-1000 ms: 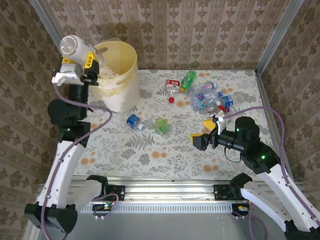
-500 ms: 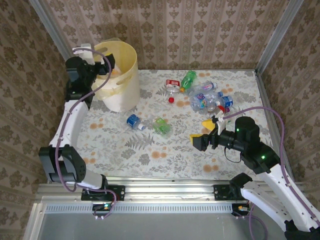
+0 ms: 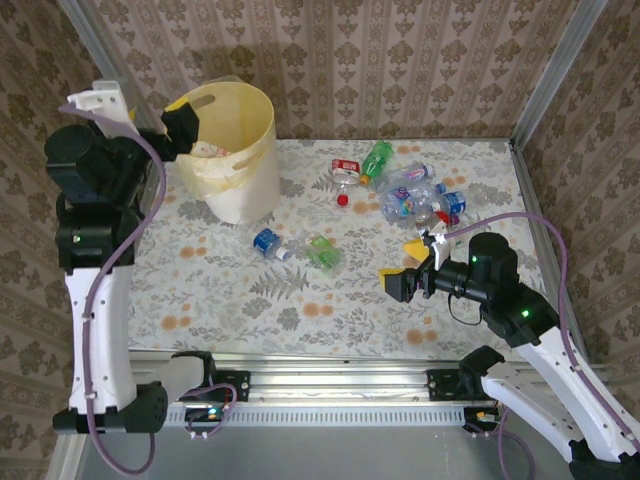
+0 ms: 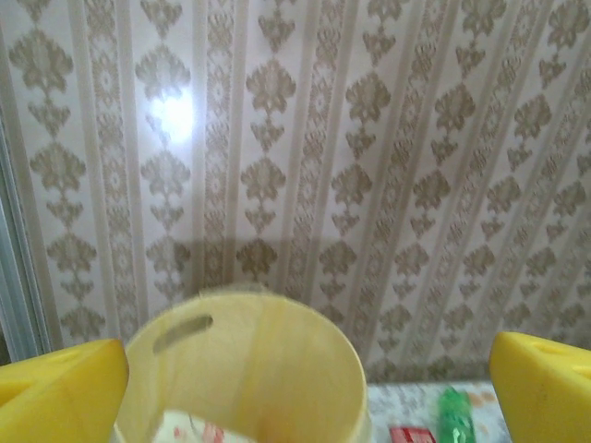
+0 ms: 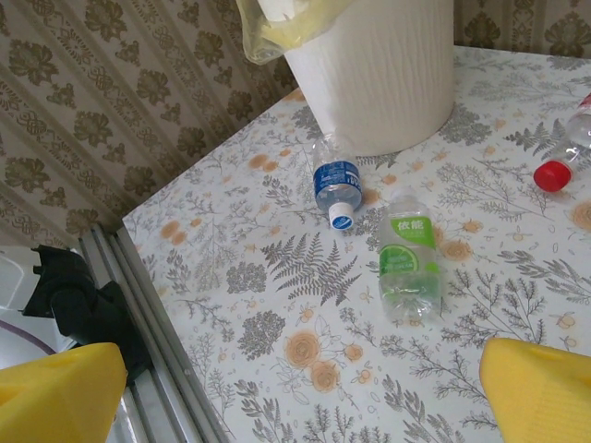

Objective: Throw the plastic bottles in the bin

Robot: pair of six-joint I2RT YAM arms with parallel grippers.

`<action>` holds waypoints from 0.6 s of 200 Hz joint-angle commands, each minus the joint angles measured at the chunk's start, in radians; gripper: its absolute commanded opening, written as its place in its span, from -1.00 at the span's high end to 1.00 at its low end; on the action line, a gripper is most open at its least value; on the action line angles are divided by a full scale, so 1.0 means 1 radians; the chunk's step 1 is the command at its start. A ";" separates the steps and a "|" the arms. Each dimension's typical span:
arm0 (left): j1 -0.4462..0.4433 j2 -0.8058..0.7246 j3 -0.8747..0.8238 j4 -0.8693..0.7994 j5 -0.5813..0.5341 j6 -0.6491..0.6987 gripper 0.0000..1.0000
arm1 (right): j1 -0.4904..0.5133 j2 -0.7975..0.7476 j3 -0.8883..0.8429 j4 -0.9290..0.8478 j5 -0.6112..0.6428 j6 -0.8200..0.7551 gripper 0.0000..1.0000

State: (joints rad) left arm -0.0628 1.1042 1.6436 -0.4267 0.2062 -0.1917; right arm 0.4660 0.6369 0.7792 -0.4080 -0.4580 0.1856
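Both wide, empty: left gripper [image 4: 303, 380] by bin [image 3: 250, 150], bottle [image 4: 199, 430] apparently inside; right gripper [image 5: 297, 392] low

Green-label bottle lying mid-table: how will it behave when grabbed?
The green-label bottle looks empty and clear, so probably very light. Its body seems dented, so it likely squashes when gripped. Lying on its side, it may roll if nudged.

- The bin [image 3: 250, 165], a pale yellow round bucket with oval handle cut-outs, stands upright at the table's far left corner.
- A blue-labelled bottle [image 3: 267, 242] and a green-labelled bottle [image 3: 323, 251] lie on their sides mid-table, close together.
- A heap of bottles [image 3: 410, 195], clear, green and red-labelled, lies towards the far right corner.
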 commanded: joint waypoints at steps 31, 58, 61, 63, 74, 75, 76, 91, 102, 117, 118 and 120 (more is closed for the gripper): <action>-0.122 0.048 0.022 -0.462 -0.035 -0.004 -1.00 | 0.006 -0.004 0.038 -0.013 -0.015 -0.009 -1.00; -0.149 0.061 -0.026 -0.545 -0.066 -0.069 -1.00 | 0.006 -0.011 0.034 -0.013 -0.011 -0.006 -1.00; -0.151 0.062 -0.035 -0.550 -0.067 -0.078 -0.99 | 0.006 -0.011 0.034 -0.013 -0.011 -0.005 -1.00; -0.152 0.064 -0.039 -0.553 -0.067 -0.085 -1.00 | 0.006 -0.011 0.034 -0.013 -0.011 -0.005 -1.00; -0.158 0.068 -0.077 -0.561 -0.070 -0.120 -0.97 | 0.007 -0.011 0.035 -0.015 -0.011 -0.006 -1.00; -0.158 0.068 -0.080 -0.561 -0.070 -0.123 -0.97 | 0.007 -0.011 0.036 -0.015 -0.012 -0.006 -1.00; -0.158 0.068 -0.084 -0.561 -0.070 -0.126 -0.97 | 0.007 -0.011 0.037 -0.015 -0.012 -0.006 -1.00; -0.159 0.061 -0.154 -0.543 -0.081 -0.176 -0.94 | 0.006 -0.012 0.038 -0.017 -0.011 -0.008 -1.00; -0.160 0.053 -0.210 -0.516 -0.079 -0.209 -0.93 | 0.006 -0.013 0.040 -0.018 -0.011 -0.008 -1.00; -0.163 0.043 -0.279 -0.474 -0.060 -0.259 -0.91 | 0.006 -0.014 0.043 -0.023 -0.012 -0.008 -1.00; -0.163 0.041 -0.282 -0.470 -0.059 -0.263 -0.91 | 0.006 -0.015 0.043 -0.023 -0.012 -0.008 -1.00; -0.164 0.037 -0.294 -0.462 -0.055 -0.268 -0.91 | 0.006 -0.015 0.043 -0.023 -0.011 -0.008 -1.00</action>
State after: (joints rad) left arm -0.2169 1.1687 1.4330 -0.9127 0.1490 -0.3470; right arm 0.4660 0.6365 0.7845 -0.4103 -0.4576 0.1852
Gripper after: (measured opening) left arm 0.960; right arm 0.999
